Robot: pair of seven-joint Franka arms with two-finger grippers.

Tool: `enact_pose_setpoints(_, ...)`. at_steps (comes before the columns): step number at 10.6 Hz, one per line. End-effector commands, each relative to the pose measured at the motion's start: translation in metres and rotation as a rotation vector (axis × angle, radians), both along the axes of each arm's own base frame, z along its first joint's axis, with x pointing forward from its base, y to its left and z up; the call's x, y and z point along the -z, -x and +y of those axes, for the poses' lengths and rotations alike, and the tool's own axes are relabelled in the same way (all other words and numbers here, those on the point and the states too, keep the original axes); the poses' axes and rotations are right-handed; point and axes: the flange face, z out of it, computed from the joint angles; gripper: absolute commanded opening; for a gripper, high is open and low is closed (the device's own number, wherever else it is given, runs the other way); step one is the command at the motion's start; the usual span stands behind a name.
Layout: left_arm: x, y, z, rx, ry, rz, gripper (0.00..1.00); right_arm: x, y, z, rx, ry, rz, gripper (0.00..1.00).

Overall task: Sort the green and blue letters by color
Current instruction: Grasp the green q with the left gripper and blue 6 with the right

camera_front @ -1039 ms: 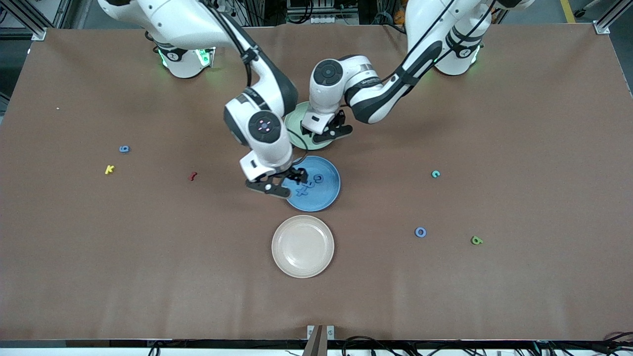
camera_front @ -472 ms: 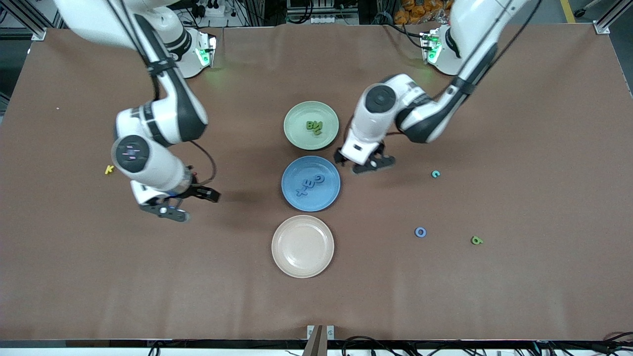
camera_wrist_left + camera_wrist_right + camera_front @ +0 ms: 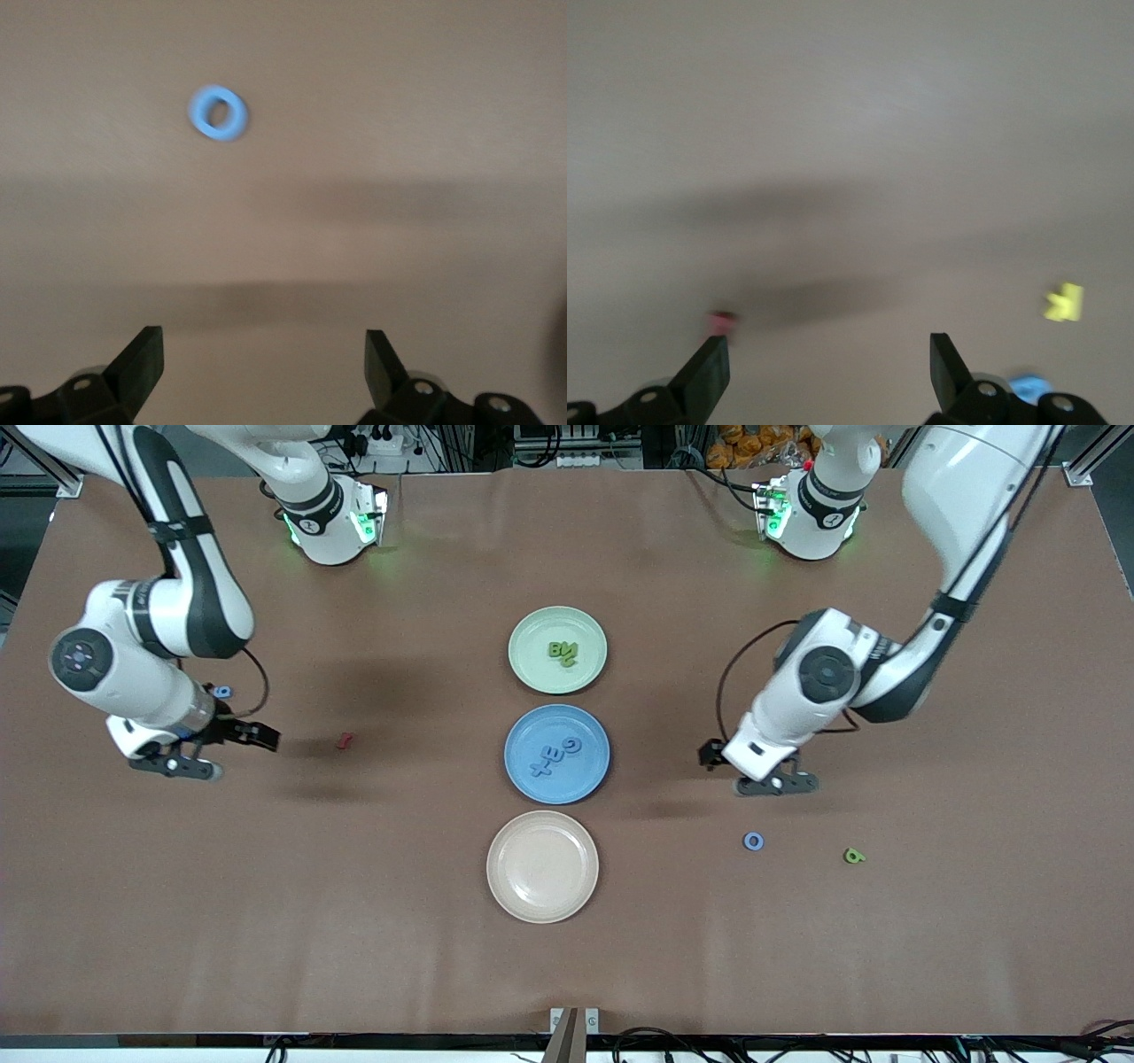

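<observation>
Green pieces [image 3: 562, 653] lie together in the pale green plate [image 3: 532, 671], and blue pieces [image 3: 555, 754] in the blue plate [image 3: 523, 784] just nearer the front camera, so each colour has its own dish; the beige plate [image 3: 500, 886], nearest the camera, holds nothing. Unsorted stock remains on the worktop [image 3: 567, 957]: a blue ring [image 3: 753, 841] and a green piece [image 3: 853, 856] toward the left arm's end, and a blue piece [image 3: 221, 691] toward the right arm's end, near a dark red piece [image 3: 345, 740].

Left gripper [image 3: 769, 772] hangs over bare worktop near the blue ring, jaws wide apart and empty; its wrist view shows the ring [image 3: 218, 112] ahead. Right gripper [image 3: 208, 751] sits near the blue piece, jaws likewise spread and empty.

Against the frame a second earlier, both grippers have left the plates at centre and swung outward to opposite ends. A teal piece then visible is now hidden under the left arm. Judged: each arm is approaching its next pick.
</observation>
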Motion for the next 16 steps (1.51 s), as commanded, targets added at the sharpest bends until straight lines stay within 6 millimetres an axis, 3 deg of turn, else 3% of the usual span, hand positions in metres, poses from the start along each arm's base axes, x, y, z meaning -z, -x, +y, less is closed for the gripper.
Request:
enact_pose_setpoints(1,0.007,-0.034,0.073,0.211,-0.032,-0.047,1.00,0.012,0.072,-0.078,-0.066,0.059,-0.012,1.00)
enact_pose_setpoints(4,0.034,-0.056,0.119,0.297,-0.125,-0.095,1.00,0.057,0.133,-0.150,-0.100,0.049,-0.070,1.00)
enact_pose_setpoints(5,0.046,-0.063,0.124,0.354,-0.148,-0.117,1.00,0.069,0.149,-0.159,-0.108,0.046,-0.081,1.00)
enact_pose_setpoints(7,0.059,-0.077,0.139,0.440,-0.168,-0.136,1.00,0.079,0.158,-0.158,-0.102,0.037,-0.077,1.00)
enact_pose_setpoints(12,0.070,-0.106,0.190,0.571,-0.146,-0.144,1.00,0.138,0.166,-0.158,-0.088,0.005,-0.102,1.00)
enact_pose_setpoints(15,0.067,-0.113,0.196,0.532,-0.019,-0.135,0.99,0.146,0.171,-0.160,-0.079,-0.004,-0.091,1.00)
enact_pose_setpoints(16,0.067,-0.114,0.199,0.518,0.003,-0.130,0.98,0.147,0.172,-0.160,-0.080,-0.004,-0.089,0.94)
